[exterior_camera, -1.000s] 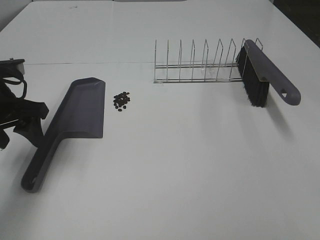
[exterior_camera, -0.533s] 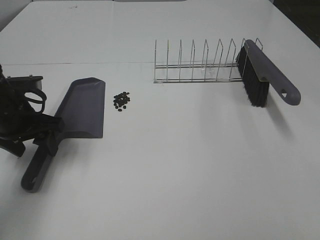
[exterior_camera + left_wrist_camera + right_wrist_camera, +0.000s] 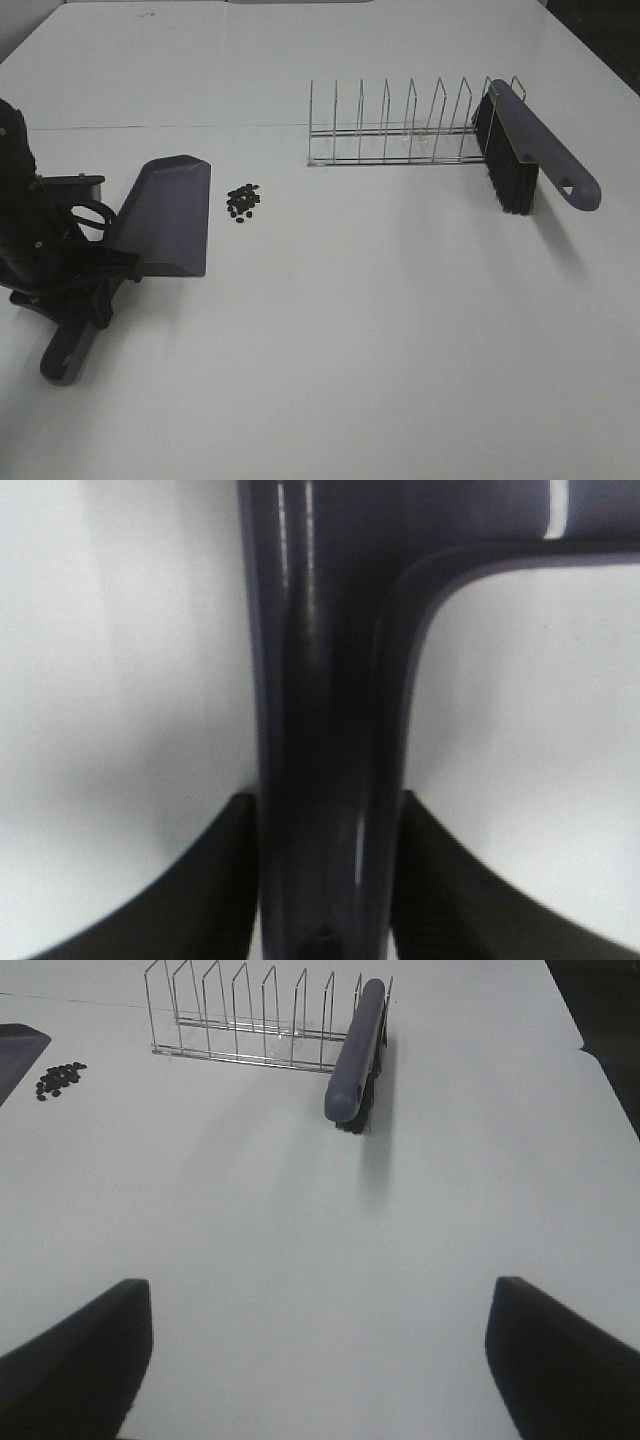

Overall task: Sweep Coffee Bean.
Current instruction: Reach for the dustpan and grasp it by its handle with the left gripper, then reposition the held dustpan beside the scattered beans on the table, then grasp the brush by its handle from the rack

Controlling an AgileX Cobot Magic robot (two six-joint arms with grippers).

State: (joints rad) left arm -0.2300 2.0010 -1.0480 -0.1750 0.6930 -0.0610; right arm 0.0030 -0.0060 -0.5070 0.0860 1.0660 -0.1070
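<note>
Several tiny dark coffee beans (image 3: 242, 201) lie in a small heap on the white table, just right of the grey dustpan (image 3: 165, 215); the heap also shows in the right wrist view (image 3: 60, 1079). My left gripper (image 3: 85, 300) sits over the dustpan's handle. In the left wrist view the handle (image 3: 325, 680) runs between the two black fingers (image 3: 215, 880), which press against its sides. My right gripper (image 3: 320, 1360) is open and empty, high over bare table, out of the exterior view. The grey brush (image 3: 530, 150) with black bristles leans on the rack's right end.
A wire dish rack (image 3: 390, 125) stands at the back, right of centre, with the brush (image 3: 355, 1050) on its end; it also shows in the right wrist view (image 3: 250, 1020). The dustpan's corner (image 3: 20, 1045) shows at that view's edge.
My left arm has come in from the left edge and moved over the dustpan's handle. The dustpan, beans and brush have stayed in place.
</note>
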